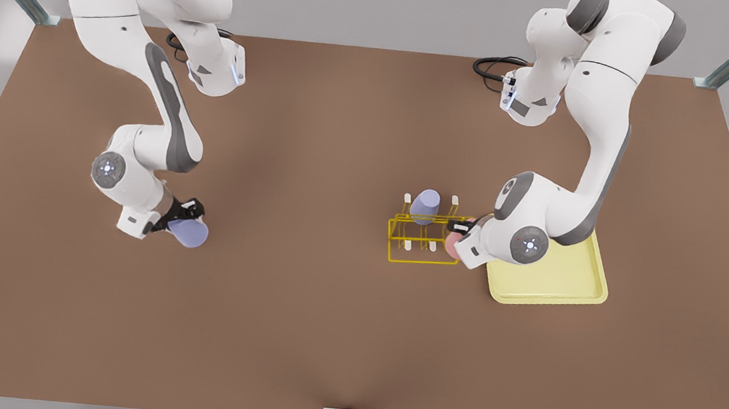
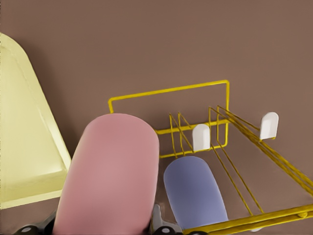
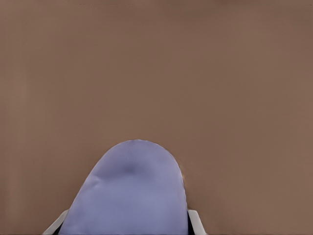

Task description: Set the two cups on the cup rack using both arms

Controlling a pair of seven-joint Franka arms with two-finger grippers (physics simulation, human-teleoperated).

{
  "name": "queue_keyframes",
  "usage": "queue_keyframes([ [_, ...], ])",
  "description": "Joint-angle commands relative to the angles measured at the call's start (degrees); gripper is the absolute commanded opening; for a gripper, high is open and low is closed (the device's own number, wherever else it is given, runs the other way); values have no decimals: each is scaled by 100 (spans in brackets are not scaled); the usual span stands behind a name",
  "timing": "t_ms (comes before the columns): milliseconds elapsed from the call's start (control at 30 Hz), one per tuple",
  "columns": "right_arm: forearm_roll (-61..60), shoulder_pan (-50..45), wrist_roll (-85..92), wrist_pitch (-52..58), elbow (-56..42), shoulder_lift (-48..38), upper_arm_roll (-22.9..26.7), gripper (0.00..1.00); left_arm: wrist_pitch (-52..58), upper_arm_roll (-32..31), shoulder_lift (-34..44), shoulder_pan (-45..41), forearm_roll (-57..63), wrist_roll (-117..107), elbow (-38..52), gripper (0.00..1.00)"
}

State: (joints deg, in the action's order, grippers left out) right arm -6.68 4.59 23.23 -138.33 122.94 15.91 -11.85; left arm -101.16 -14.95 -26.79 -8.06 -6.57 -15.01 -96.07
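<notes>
Left hand [image 1: 461,232]: clamped on the pink cup [image 2: 110,171], fingers [image 2: 159,223] just visible flanking its base in the left wrist view. Poised at the edge of the cup rack [image 1: 424,239] nearest the pale yellow tray [image 1: 552,277], on the front view's right. Cup held tilted, closed bottom pointing away from the wrist, close to the free white-tipped pegs [image 2: 201,137] and beside a lavender cup on the rack [image 1: 425,206], already seated over a peg at the far side. Whether the pink cup touches wire or peg yet: cannot tell.

Right hand [image 1: 188,215]: gripping the held lavender cup [image 1: 188,232], finger tips peeking out either side of it in the right wrist view [image 3: 129,193]. Hanging low over bare brown table [image 1: 295,334] on the front view's left, well apart from the rack. Cup likewise tilted, closed end leading.

Step in hand, by judgement: pink cup in the last stretch of placement on the rack; lavender cup lifted but not yet carried across. Roughly midway through.

Next move, likely: mouth of the pink cup lined up over an open peg, lowered until seated, then released and drawn back clear of the wires. After that, a long carry across the table for the right arm, into whichever peg stays open. Care needed around the thin frame, which looks light enough to shift under a nudge, and around the seated cup just beside the pink one.
</notes>
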Motion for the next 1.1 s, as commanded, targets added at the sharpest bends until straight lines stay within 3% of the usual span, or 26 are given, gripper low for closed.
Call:
queue_keyframes([
  [0, -606, -2, -328, 219, -130, -9, -282, 81, 219, -8, 7, 6, 121, -600, 1, 100],
  [67, -1134, -160, -371, 219, -359, 79, -485, 81, 219, -8, 7, 14, 130, -600, 1, 100],
  [300, -1591, -1689, -2252, 219, -1914, 756, -485, 81, 237, -8, 16, 6, 68, -767, 466, 100],
  [433, -1600, -2023, -2789, 272, -2916, 1371, -590, 81, 1335, 10, 16, 76, 68, -1189, 1837, 100],
  [500, -1969, -2190, -2762, 228, -3250, 1608, -661, 81, 2037, -34, 112, 146, 876, -329, 2294, 100],
  [533, -1987, -2260, -2762, 210, -3365, 1705, -669, 81, 1811, 570, 814, -55, 1307, 1349, 1602, 100],
  [567, -1996, -2270, -2771, 202, -3452, 1766, -669, 81, 1292, 924, 1281, -161, 1307, 1466, 1046, 100],
  [600, -2030, -2278, -2771, 202, -3549, 1837, -669, 81, 1423, 985, 1202, -109, 1325, 1474, 1187, 100],
  [800, -2716, -2647, -2850, 228, -4560, 2426, -661, 81, 2583, 941, 1273, 208, 1246, 1492, 1433, 100],
  [1067, -2418, -2990, -3342, 931, -5746, 3137, -415, 81, 2601, 959, 1273, 208, 1228, 1492, 1539, 100],
])
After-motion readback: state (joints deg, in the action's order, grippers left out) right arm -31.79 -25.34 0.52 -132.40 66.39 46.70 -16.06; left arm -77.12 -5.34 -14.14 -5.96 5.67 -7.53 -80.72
